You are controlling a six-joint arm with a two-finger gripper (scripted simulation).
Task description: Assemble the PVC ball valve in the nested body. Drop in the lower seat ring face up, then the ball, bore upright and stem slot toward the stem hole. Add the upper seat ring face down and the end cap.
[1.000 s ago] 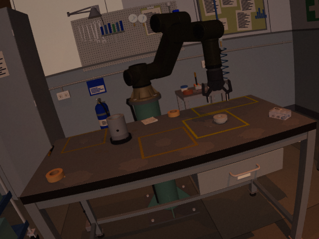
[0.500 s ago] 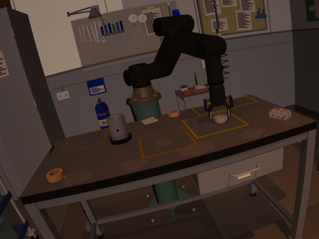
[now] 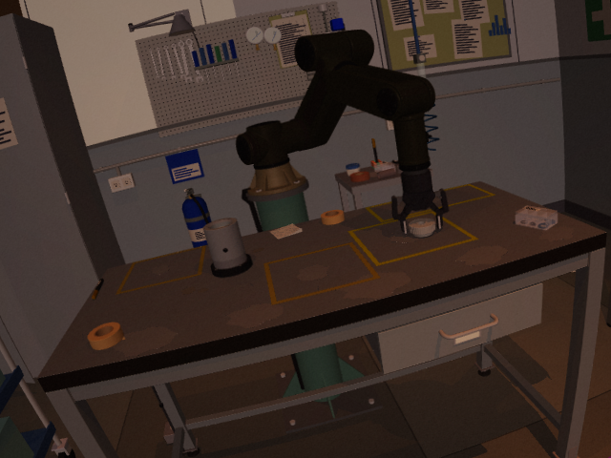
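Note:
The pale round valve part [image 3: 422, 227], a low disc-shaped piece, lies on the table inside the right-hand yellow-marked square. The grey valve body [image 3: 226, 245] stands upright on a dark base far to the left, its side hole facing the side camera, between two other marked squares. My gripper [image 3: 420, 217] points straight down over the pale part, its fingers reaching down on either side of it. The gripper is open and holds nothing.
The table's rear edge runs just behind the gripper, with a small side table [image 3: 367, 180] of jars beyond it. An orange tape roll [image 3: 332, 217] and a paper note [image 3: 286, 230] lie left of the gripper. A white box [image 3: 536, 217] sits at the right end; another tape roll [image 3: 105, 335] at front left.

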